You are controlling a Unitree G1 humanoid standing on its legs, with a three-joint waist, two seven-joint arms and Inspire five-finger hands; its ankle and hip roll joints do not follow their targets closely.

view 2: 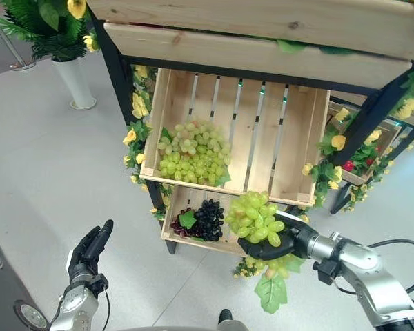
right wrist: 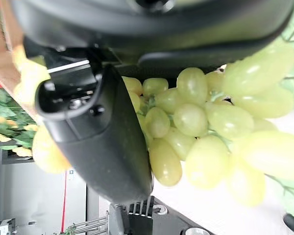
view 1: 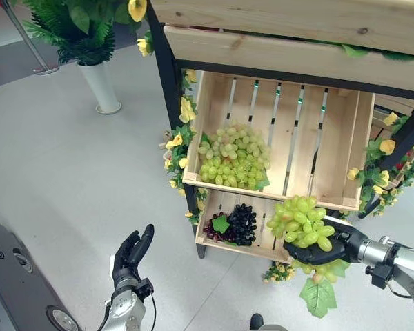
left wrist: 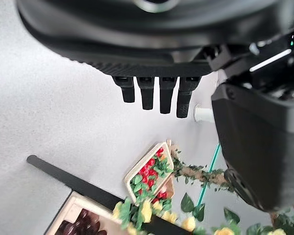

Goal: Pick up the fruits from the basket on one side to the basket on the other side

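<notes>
A: What is the right wrist view adding that the head views are missing?
B: It is showing the right robot hand closing its thumb against the green grape bunch, with grapes bulging past the dark palm. The head views are showing the wider scene: that bunch is sitting in the right robot hand, in front of the upper crate.
A: And the other fruit?
B: A second green bunch is lying in the upper crate's left part, and dark grapes are resting in the lower crate.
A: The left robot hand?
B: The left robot hand is hanging over the floor, fingers straight, holding nothing.
A: Anything hard to make out?
B: The right fingers are hiding under the bunch.
</notes>
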